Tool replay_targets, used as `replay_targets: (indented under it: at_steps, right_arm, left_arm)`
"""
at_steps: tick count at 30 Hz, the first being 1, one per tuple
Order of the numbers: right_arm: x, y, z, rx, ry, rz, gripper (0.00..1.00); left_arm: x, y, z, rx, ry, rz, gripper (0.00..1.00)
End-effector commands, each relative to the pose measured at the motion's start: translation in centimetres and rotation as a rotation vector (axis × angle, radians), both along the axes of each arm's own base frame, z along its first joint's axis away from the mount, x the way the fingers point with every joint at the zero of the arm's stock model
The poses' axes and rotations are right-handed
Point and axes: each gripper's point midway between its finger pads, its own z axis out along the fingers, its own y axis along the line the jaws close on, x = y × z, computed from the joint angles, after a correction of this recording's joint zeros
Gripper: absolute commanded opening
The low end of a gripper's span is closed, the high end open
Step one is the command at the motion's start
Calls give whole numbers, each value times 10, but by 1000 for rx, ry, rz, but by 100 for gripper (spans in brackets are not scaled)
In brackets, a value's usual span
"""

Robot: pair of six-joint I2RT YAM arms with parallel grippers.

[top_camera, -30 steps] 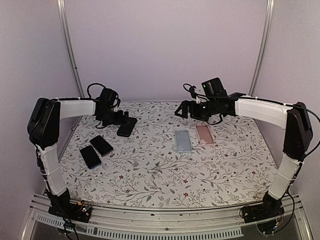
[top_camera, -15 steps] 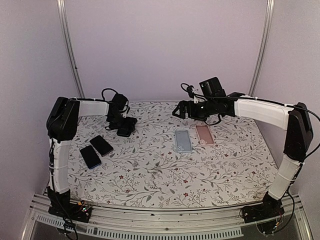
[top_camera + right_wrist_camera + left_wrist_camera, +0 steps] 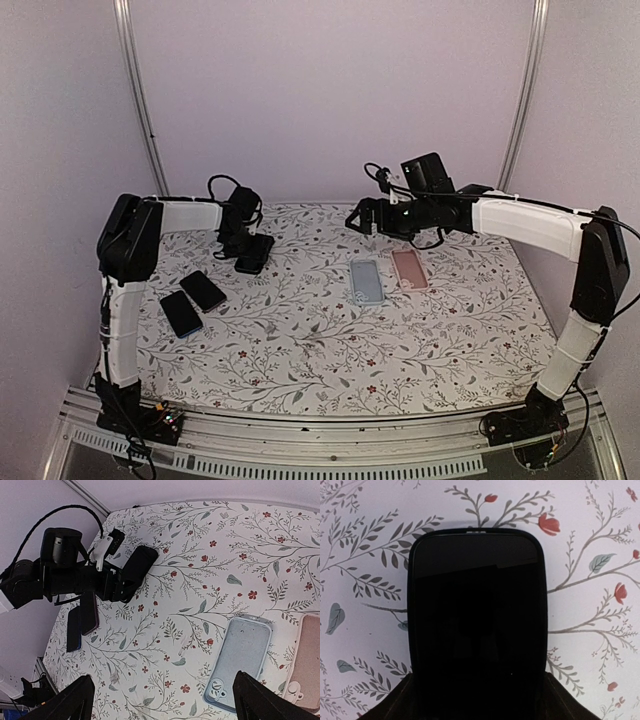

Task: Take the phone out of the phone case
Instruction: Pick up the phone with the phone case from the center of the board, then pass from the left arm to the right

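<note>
A black phone in a black case (image 3: 255,254) lies flat on the flowered table at the back left. It fills the left wrist view (image 3: 477,620) and shows in the right wrist view (image 3: 137,567). My left gripper (image 3: 242,248) (image 3: 476,680) straddles the phone's near end, with its dark fingers (image 3: 402,702) against both long sides of the case. My right gripper (image 3: 363,217) (image 3: 162,690) is open and empty, held above the table's back middle, apart from the phone.
An empty blue-grey case (image 3: 366,281) (image 3: 241,660) and an empty pink case (image 3: 409,269) (image 3: 309,665) lie open side up at the middle right. Two more dark phones (image 3: 204,290) (image 3: 181,313) lie at the left edge.
My left arm swung its elbow inward and its gripper came down onto the black phone's near end. The phone stayed in place. My right gripper barely shifted.
</note>
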Motion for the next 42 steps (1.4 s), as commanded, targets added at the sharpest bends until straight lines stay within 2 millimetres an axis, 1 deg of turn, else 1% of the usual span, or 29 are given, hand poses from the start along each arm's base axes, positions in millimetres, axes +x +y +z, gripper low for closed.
replay_targets:
  at_steps: [1,3,4,6,7,9,13,14,15,17,20,21,25,29,31,33,36,40,42]
  right_arm:
    - [-2,11,13,65,-22,25,99]
    - [-3,17,12,89,-10,49,99]
    - [-3,20,8,100,5,56,99]
    - [-4,27,5,126,24,79,99]
    - [-4,30,1,137,41,85,99]
    - [-5,38,-3,167,61,108,99]
    - [-3,51,-10,217,98,138,99]
    - [-2,56,-15,227,115,147,99]
    - [-1,60,-15,237,121,157,99]
    - [1,72,-25,244,148,173,98]
    - [2,86,-31,257,165,196,97]
    - [3,90,-36,261,174,198,96]
    - [3,101,-40,286,190,211,95]
    - [1,108,-47,295,212,222,94]
    - [-1,110,-53,295,236,220,93]
    - [0,115,-52,317,232,228,92]
    - [0,116,-57,326,248,220,89]
    - [1,119,-52,355,247,228,87]
    - [0,122,-51,373,258,238,84]
  left_arm:
    - [-17,-4,-17,-5,74,-22,57]
    - [-18,-8,-8,-28,59,-24,51]
    - [-18,-11,-2,-44,48,-27,49]
    - [-20,-17,16,-90,11,-31,48]
    - [-21,-19,24,-118,-6,-31,48]
    - [-25,-29,41,-189,-44,-45,47]
    - [-42,-40,70,-270,-107,-76,47]
    - [-48,-43,76,-283,-120,-86,47]
    - [-56,-46,77,-295,-120,-101,47]
    - [-67,-51,87,-321,-144,-127,47]
    - [-83,-63,101,-368,-165,-166,47]
    - [-88,-67,104,-376,-169,-177,47]
    - [-108,-88,119,-409,-201,-239,47]
    - [-120,-104,129,-416,-222,-277,47]
    - [-124,-110,137,-426,-243,-297,47]
    - [-131,-119,144,-441,-258,-324,47]
    - [-138,-129,151,-443,-281,-361,47]
    - [-148,-141,152,-433,-285,-405,47]
    - [-150,-144,154,-433,-289,-413,47]
